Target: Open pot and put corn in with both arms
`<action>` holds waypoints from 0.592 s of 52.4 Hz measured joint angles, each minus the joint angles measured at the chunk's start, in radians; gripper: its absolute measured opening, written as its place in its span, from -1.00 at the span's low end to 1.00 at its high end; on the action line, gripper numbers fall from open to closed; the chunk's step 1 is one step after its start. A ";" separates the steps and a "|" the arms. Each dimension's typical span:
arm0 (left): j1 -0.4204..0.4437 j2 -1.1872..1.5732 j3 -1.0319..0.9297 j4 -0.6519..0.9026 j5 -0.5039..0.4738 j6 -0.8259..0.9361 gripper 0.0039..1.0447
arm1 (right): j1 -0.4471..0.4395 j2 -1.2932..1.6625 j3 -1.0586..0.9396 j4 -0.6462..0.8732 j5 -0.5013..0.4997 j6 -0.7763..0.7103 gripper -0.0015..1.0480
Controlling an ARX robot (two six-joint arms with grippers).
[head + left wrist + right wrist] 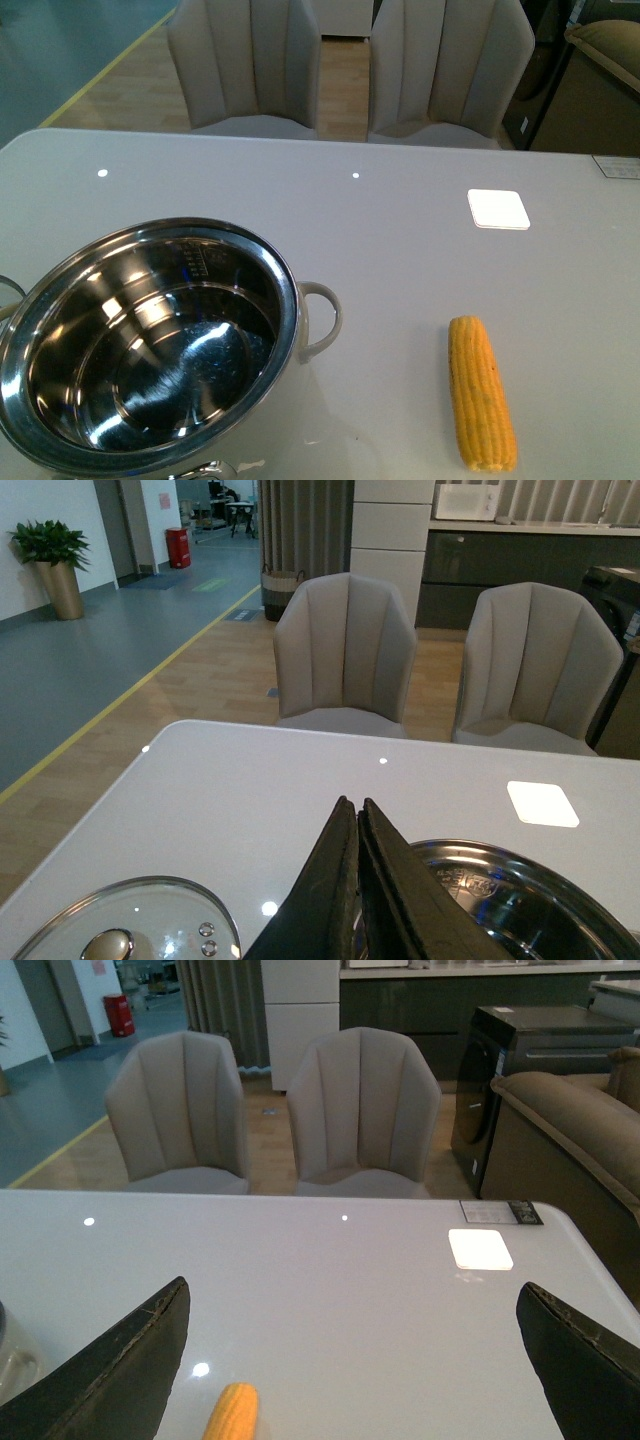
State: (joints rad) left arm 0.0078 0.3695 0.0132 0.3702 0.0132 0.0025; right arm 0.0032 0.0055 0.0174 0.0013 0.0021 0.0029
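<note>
Now corn (pixel 481 392) lies near-to-far, tip seemingly far; left hand (pixel 356 804) closed, empty; right hand (pixel 352 1290) spread wide.

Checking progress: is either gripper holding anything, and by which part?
Nothing is held: left gripper shut and empty, right gripper open, corn lying on the table.

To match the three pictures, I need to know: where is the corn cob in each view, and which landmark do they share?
Front view: the corn lies at the lower right, right of the pot.
Left wrist view: not in it.
Right wrist view: only one end shows, cut off by the frame, nearer the camera than the white square.
Shared landmark: the white square on the table.
</note>
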 joint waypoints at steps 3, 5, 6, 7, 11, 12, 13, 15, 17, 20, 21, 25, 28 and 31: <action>-0.003 -0.032 0.000 -0.032 -0.012 0.000 -0.94 | 0.000 0.000 0.000 0.000 0.000 0.000 0.83; -0.004 -0.051 0.000 -0.052 -0.014 0.000 -0.94 | 0.000 0.000 0.000 0.000 0.000 0.000 0.83; -0.005 -0.062 0.000 -0.063 -0.013 0.000 -0.94 | 0.000 0.000 0.000 0.000 0.000 0.000 0.83; -0.005 -0.069 0.000 -0.071 -0.013 0.000 -0.94 | 0.000 0.000 0.000 0.000 0.000 0.000 0.83; -0.005 -0.098 0.000 -0.098 -0.013 0.000 -0.94 | 0.000 0.000 0.000 0.000 0.000 0.000 0.83; -0.005 -0.109 0.000 -0.109 -0.013 0.000 -0.94 | 0.000 0.000 0.000 0.000 0.000 0.000 0.83; -0.005 -0.114 0.000 -0.114 -0.013 0.000 -0.94 | 0.000 0.000 0.000 0.000 0.000 0.000 0.83; -0.005 -0.122 0.000 -0.124 -0.013 0.000 -0.94 | 0.000 0.000 0.000 0.000 0.000 0.000 0.83; -0.005 -0.131 0.000 -0.132 -0.014 0.000 -0.94 | 0.000 0.000 0.000 0.000 0.000 0.000 0.83; -0.005 -0.150 0.000 -0.150 -0.014 0.000 -0.94 | 0.000 0.000 0.000 0.000 0.000 0.000 0.83; -0.005 -0.156 0.000 -0.155 -0.014 0.000 -0.94 | 0.000 0.000 0.000 0.000 0.000 0.000 0.83; -0.005 -0.172 0.000 -0.172 -0.013 0.000 -0.94 | 0.000 0.000 0.000 0.000 0.000 0.000 0.83; -0.005 -0.190 0.000 -0.190 -0.013 0.000 -0.94 | 0.000 0.000 0.000 0.000 0.000 0.000 0.83; -0.005 -0.278 0.000 -0.311 -0.012 0.000 -0.94 | 0.000 0.000 0.000 0.000 0.000 0.000 0.83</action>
State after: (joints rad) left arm 0.0025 0.0914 0.0135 0.0597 0.0013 0.0021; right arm 0.0036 0.0055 0.0174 0.0013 0.0021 0.0029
